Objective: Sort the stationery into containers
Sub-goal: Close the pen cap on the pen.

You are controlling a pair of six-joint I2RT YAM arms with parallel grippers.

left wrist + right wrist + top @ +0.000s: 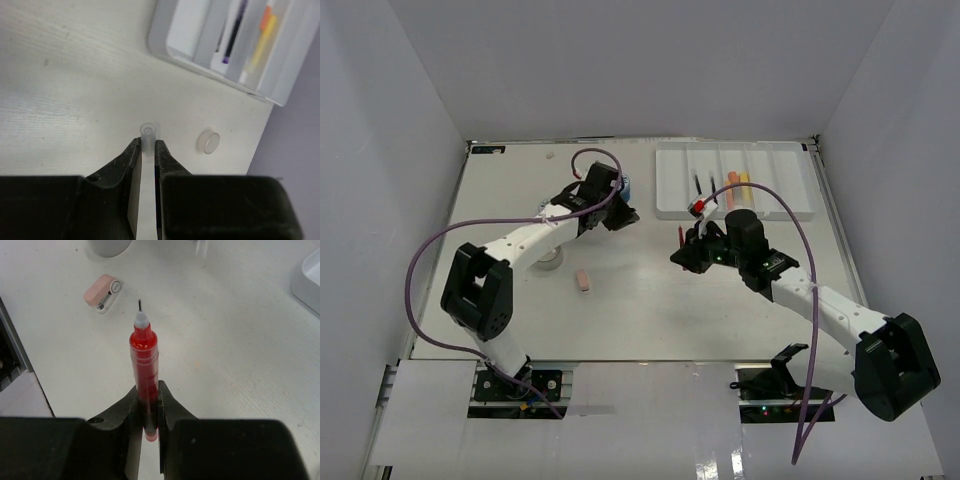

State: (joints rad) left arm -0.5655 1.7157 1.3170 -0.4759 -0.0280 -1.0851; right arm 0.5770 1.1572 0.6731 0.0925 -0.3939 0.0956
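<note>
My right gripper (682, 256) (148, 387) is shut on a thin red pen (144, 350), its tip pointing away, held above the table in front of the white divided tray (675, 175). My left gripper (620, 215) (148, 142) is shut on a small clear tube (149, 131), well above the table left of the tray (185, 25). The tray holds black pens (698, 185), an orange marker (732, 190) and a yellow marker (744, 185). A pink stapler (583, 281) (102, 292) lies on the table. A blue-lidded jar (625, 186) peeks out behind the left wrist.
A tape roll (550, 258) sits partly under the left forearm. A small translucent ring (207, 141) lies just right of the left fingers. White walls enclose the table on three sides. A purple cable loops over each arm.
</note>
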